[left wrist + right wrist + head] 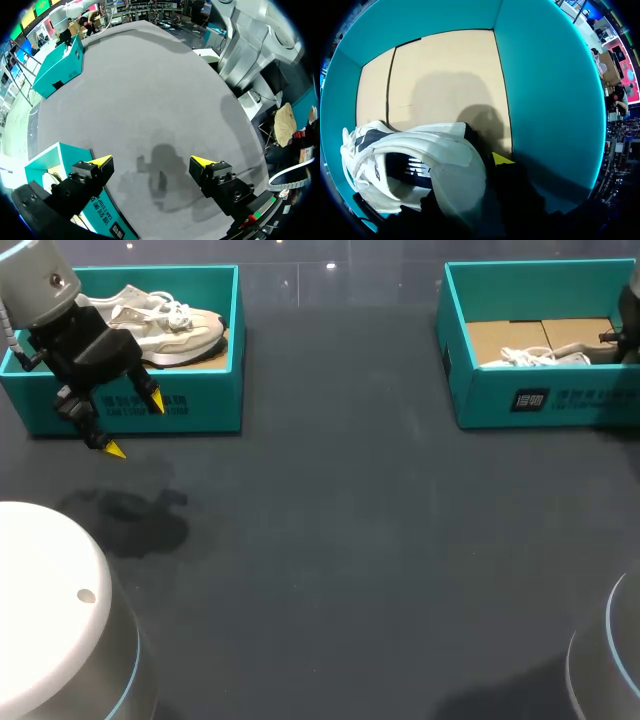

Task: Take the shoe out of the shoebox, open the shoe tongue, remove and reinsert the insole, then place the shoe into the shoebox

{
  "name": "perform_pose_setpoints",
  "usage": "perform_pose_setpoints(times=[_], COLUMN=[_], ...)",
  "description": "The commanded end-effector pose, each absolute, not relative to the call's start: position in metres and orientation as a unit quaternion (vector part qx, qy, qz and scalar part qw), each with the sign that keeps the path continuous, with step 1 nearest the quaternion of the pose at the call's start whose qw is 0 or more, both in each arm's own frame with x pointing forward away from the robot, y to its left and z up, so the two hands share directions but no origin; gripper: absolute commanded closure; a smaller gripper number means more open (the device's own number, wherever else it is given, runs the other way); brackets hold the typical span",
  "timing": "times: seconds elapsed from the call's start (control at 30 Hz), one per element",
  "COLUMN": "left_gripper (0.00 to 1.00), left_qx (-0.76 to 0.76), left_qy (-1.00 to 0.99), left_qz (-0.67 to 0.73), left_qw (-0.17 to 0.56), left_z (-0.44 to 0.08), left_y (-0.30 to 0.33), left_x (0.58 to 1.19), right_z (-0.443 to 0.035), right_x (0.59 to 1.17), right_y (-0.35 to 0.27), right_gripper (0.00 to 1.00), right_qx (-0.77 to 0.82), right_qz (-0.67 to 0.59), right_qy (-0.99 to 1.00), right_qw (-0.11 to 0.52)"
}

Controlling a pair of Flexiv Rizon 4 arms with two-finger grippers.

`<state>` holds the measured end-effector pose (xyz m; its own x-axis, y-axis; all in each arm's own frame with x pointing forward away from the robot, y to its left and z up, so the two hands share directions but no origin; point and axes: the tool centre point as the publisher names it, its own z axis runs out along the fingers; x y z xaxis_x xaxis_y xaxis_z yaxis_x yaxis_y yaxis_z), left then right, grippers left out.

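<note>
Left gripper (pixel 136 426) hangs wide open and empty just before the ten-o'clock shoebox (pixel 215 405) holding a cream shoe (pixel 170 328) — right gripper (pixel 496 165) sits inside the two-o'clock shoebox (pixel 480 400) against a white shoe (pixel 420 160) — its grip cannot be told

Robot lab: left arm (pixel 45 285) over dark table (pixel 350 540) (teal shoeboxes (pixel 205 390) set out).

A cream sneaker (pixel 165 325) sits upright in an open teal shoebox (pixel 215 390) just behind the left gripper (pixel 135 425), outside its wide-apart jaws. A white shoe with dark trim (pixel 420 165) lies on the cardboard floor of a second teal shoebox (pixel 545 90), right against the right gripper (pixel 495 165).
</note>
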<state>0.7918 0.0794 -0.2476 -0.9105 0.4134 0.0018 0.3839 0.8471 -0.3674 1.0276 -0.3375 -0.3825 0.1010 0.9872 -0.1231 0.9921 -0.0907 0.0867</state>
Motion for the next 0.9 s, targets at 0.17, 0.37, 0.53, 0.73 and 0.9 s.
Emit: perform_pose_setpoints(times=[0.17, 0.37, 0.53, 0.73, 0.9], left_gripper=[0.00, 0.00, 0.00, 0.00, 0.00], left_qx=[-0.208, -0.208, -0.208, -0.208, -0.208], left_qy=[-0.960, -0.960, -0.960, -0.960, -0.960], left_qz=[0.181, 0.181, 0.181, 0.181, 0.181], left_qw=[0.040, 0.040, 0.040, 0.040, 0.040], left_z=[-0.248, -0.248, -0.248, -0.248, -0.248], left_y=[0.080, 0.080, 0.080, 0.080, 0.080], left_x=[0.791, 0.791, 0.791, 0.791, 0.791], right_z=[-0.377, -0.387, -0.392, -0.386, -0.380], right_x=[1.027, 1.026, 1.025, 1.026, 1.027], right_y=[-0.336, -0.333, -0.332, -0.331, -0.328], right_gripper=[1.00, 1.00, 0.98, 0.56, 0.55], right_qx=[0.742, 0.739, 0.737, 0.736, 0.735], right_qz=[-0.016, -0.022, -0.019, -0.016, -0.014], right_qy=[0.665, 0.670, 0.672, 0.673, 0.674], right_qw=[0.083, 0.075, 0.066, 0.069, 0.075])
